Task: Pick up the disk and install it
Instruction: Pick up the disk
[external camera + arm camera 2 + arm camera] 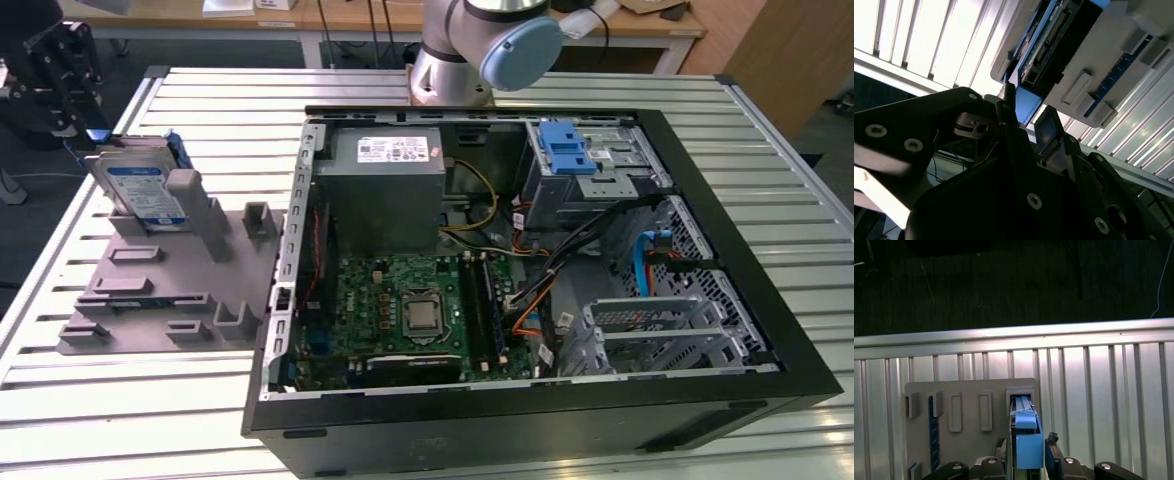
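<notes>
Ribbed metal desk [134,410] carries a grey plastic fixture [167,285]; flat silver blue-bracketed disk [144,188] stands upright in it. Black pincer [1026,444] hovers above, jaws apart.

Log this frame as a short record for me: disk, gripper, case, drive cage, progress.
disk: upright in a slot of the grey holder, on the exterior view's left of the case
gripper: lined up with the disk's blue bracket edge in the first wrist view
computer case: open on the slatted table, motherboard exposed
drive cage: silver, blue latch, inside the case
progress: disk not yet lifted or installed
</notes>
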